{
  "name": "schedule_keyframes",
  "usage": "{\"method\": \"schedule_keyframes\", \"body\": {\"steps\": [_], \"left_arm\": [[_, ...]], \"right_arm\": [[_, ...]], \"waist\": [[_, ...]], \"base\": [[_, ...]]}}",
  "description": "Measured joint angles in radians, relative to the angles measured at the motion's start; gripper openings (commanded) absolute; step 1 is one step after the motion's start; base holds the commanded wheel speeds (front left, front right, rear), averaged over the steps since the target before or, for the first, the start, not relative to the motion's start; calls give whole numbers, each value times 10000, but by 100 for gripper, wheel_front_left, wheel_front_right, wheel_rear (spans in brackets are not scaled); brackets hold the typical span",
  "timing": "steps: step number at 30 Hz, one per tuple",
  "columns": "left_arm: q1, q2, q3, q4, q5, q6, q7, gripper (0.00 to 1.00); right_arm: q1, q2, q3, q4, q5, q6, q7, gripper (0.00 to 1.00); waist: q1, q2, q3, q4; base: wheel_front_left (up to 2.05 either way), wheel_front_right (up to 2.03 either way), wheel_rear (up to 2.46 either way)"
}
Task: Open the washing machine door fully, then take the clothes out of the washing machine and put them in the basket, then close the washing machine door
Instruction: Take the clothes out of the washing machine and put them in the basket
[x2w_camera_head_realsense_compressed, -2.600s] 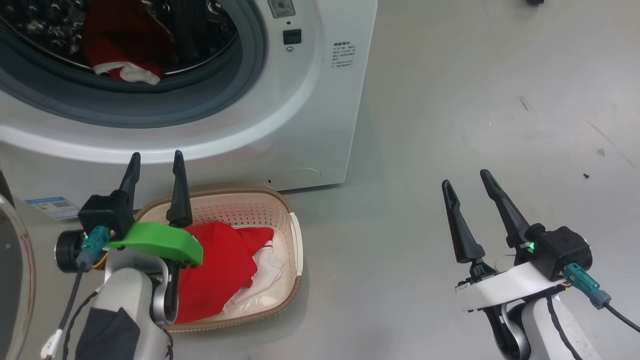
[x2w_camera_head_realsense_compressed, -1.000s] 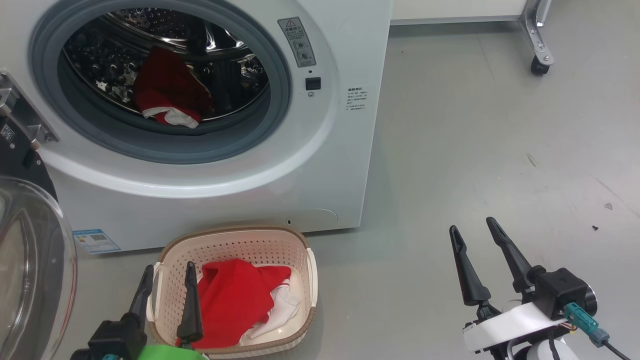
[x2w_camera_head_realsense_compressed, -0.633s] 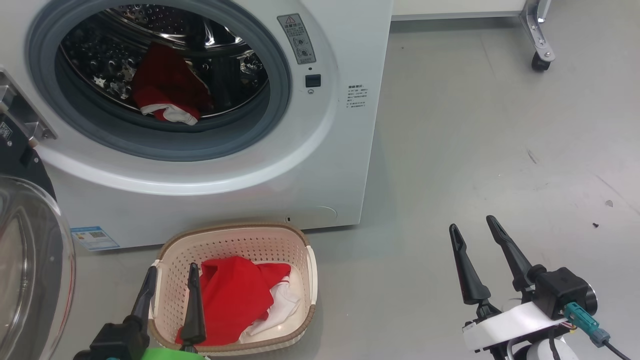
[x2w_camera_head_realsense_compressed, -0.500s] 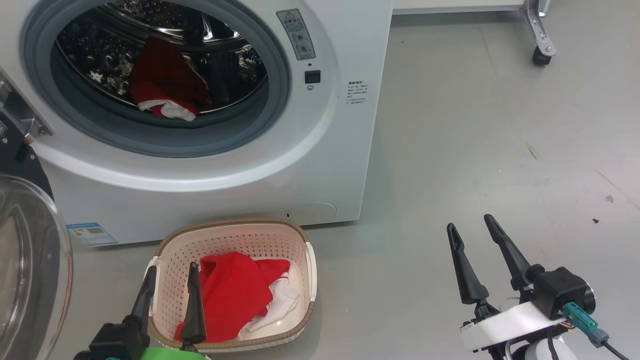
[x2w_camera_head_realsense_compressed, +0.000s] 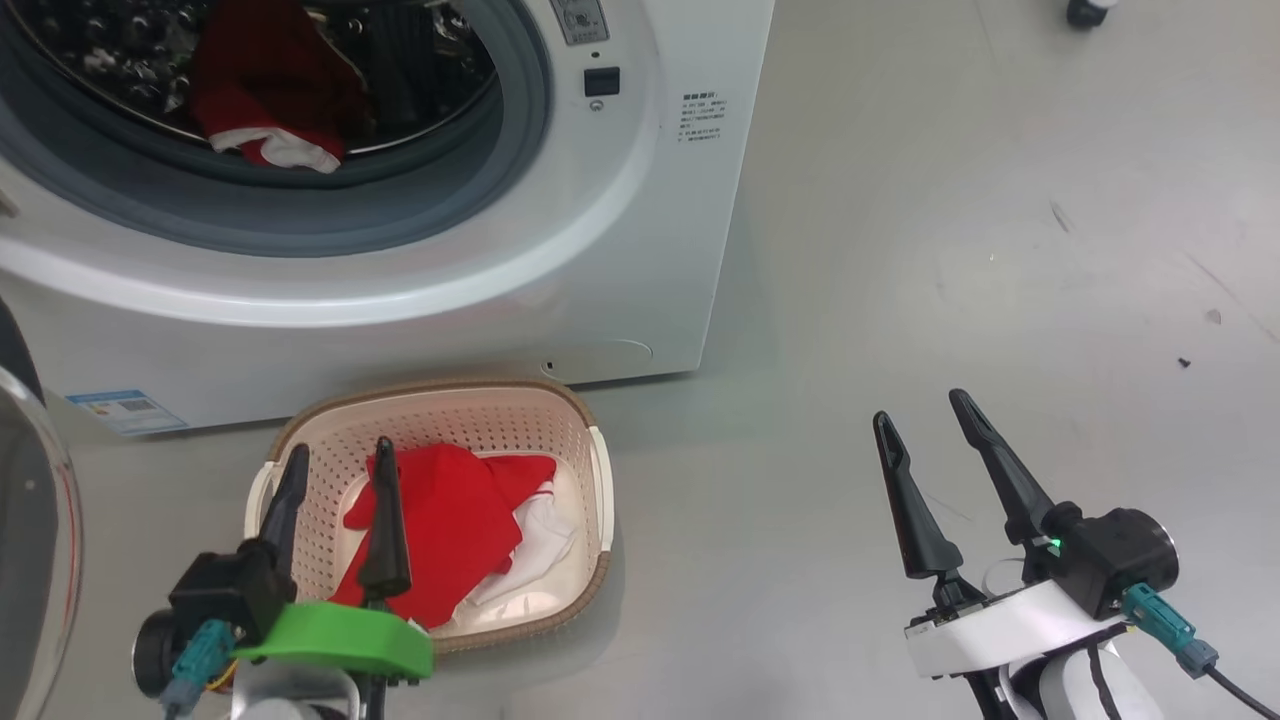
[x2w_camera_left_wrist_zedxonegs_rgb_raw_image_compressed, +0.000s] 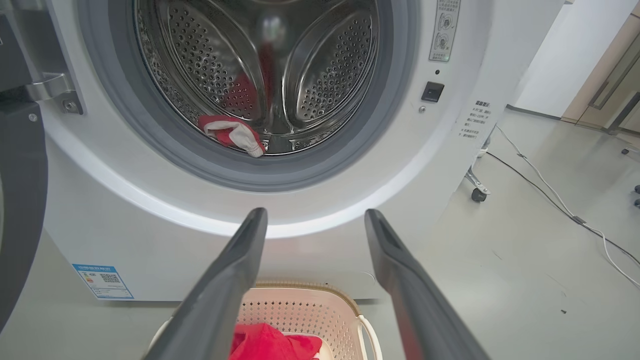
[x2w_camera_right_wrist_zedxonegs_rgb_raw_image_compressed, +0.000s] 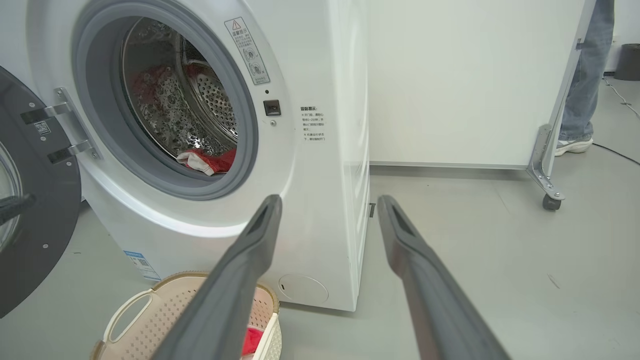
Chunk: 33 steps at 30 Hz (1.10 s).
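The washing machine (x2w_camera_head_realsense_compressed: 640, 230) stands with its porthole uncovered. The washing machine door (x2w_camera_right_wrist_zedxonegs_rgb_raw_image_compressed: 40, 240) is swung open to the left, and its glass bowl (x2w_camera_head_realsense_compressed: 35, 560) shows at the head view's left edge. Red clothes with white trim (x2w_camera_head_realsense_compressed: 265, 110) lie at the drum's bottom (x2w_camera_left_wrist_zedxonegs_rgb_raw_image_compressed: 232, 135) (x2w_camera_right_wrist_zedxonegs_rgb_raw_image_compressed: 207, 161). More red and white clothes (x2w_camera_head_realsense_compressed: 450, 520) lie in the cream basket (x2w_camera_head_realsense_compressed: 585, 440) on the floor before the machine. My left gripper (x2w_camera_head_realsense_compressed: 340, 450) hangs open above the basket's left part, holding nothing, fingers towards the porthole (x2w_camera_left_wrist_zedxonegs_rgb_raw_image_compressed: 316, 213). My right gripper (x2w_camera_head_realsense_compressed: 919, 408) stands open and empty over bare floor to the right (x2w_camera_right_wrist_zedxonegs_rgb_raw_image_compressed: 330, 199).
Grey floor spreads to the right of the machine. A white panel on a wheeled metal foot (x2w_camera_right_wrist_zedxonegs_rgb_raw_image_compressed: 547, 192) stands behind it, with a person's leg (x2w_camera_right_wrist_zedxonegs_rgb_raw_image_compressed: 585, 75) beside it. Cables (x2w_camera_left_wrist_zedxonegs_rgb_raw_image_compressed: 550, 200) run along the floor at the far right.
The head camera has tipped down, so the whole picture has shifted up. More of my left gripper shows at the bottom. Both grippers stay open; the clothes lie as before.
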Motion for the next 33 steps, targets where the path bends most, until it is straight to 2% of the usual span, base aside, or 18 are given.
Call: {"method": "schedule_keyframes", "body": {"steps": [8,17,33], "left_arm": [[-1489,-6,142,671,-153,4,495,100],[-4011,184,493,1672,-157,6,1607,100],[-7631,1733,1147,2746,-184,2,3532,100]], "right_arm": [[-473,2,90,-261,92,0,0,100],[-1315,4,303,-525,372,0,0,100],[-2427,2,125,-575,1425,0,0,100]], "waist": [[0,0,1007,-276],[0,0,2364,-803],[1,0,4180,-1882]], "base": [[0,0,0],[0,0,0],[0,0,0]]}}
